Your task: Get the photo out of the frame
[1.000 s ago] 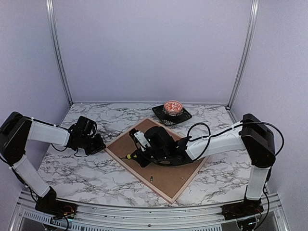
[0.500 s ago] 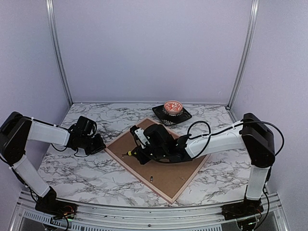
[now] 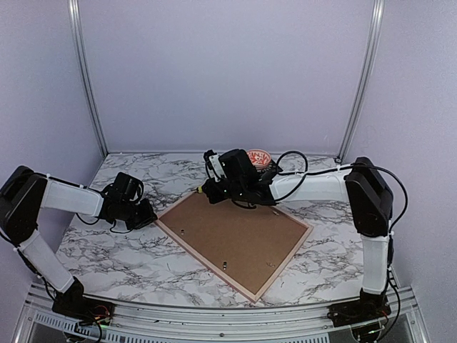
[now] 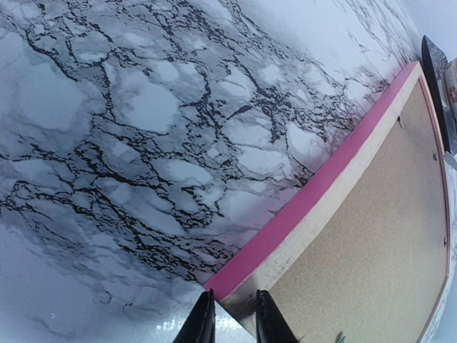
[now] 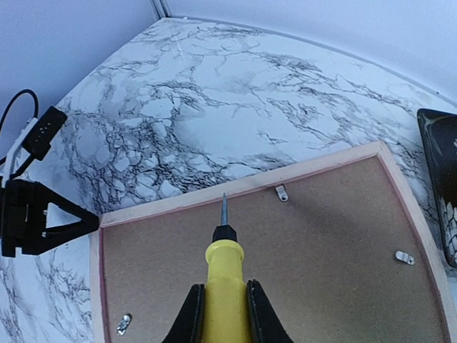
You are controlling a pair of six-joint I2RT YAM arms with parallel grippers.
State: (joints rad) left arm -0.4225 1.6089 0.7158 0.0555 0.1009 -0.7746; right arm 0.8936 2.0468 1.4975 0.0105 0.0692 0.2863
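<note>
- The right gripper [image 5: 223, 309] was over the middle of the backing [image 5: 300, 279] a second ago. It now hangs over the far corner of the frame [image 4: 321, 179], higher up and nearer the back wall.
- The middle of the backing, covered by that arm before, now shows bare.
- The left gripper [image 4: 230, 323] and the frame have not moved.
- The photo is hidden. The frame lies face down on the table [image 3: 128, 257], so only the brown backing and its small clips [image 5: 282, 192] show.
- The right arm now covers part of the bowl [image 3: 258, 156] and most of the dark tray [image 5: 439, 164] under it.
- The screwdriver [image 5: 223, 261] is cut off at the bottom of the wrist view, so only its yellow handle and thin tip show.
- The right fingers are pressed against both sides of the yellow handle. The tip points ahead of them at the frame's far edge, with a clip just right of it. Whether the tip touches the backing is unclear.
- The left fingers stand slightly apart and pinch the frame's left corner. The pink edge runs away ahead of them.
- The right arm stretches leftward from its base across the far part of the table. The left arm lies low, with its forearm aimed at the left corner.
</note>
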